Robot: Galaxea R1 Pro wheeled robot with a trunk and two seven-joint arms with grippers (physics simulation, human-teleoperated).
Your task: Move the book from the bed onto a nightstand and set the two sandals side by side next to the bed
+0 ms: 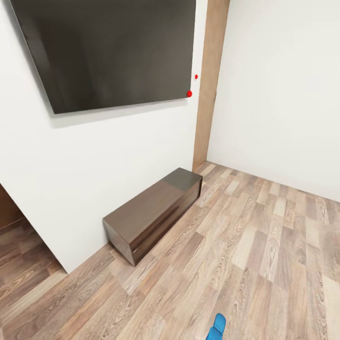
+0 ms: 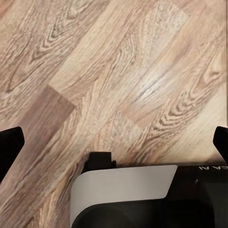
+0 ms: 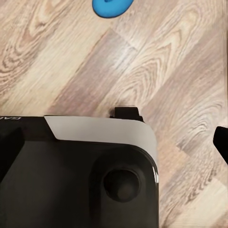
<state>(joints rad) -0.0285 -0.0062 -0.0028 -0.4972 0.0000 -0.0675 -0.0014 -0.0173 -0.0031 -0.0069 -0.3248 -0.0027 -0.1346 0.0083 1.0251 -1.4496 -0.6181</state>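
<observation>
The robot is facing a corner of the bedroom — a dark wall-mounted screen point(image 1: 113, 52) above a low brown cabinet point(image 1: 153, 212). One blue sandal point(image 1: 217, 328) is lying on the plank floor point(image 1: 264, 255) near its base. No bed or book is showing, so nothing looks placed yet. Both tools' dark fingertips point(image 2: 10, 145) are spread wide, holding nothing — the job is looking barely begun.

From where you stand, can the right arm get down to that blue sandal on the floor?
Probably yes. The sandal lies on bare wood floor just ahead of the base, also at the edge of the right wrist view, with nothing around it. The right gripper's fingers look spread apart, holding nothing.
</observation>
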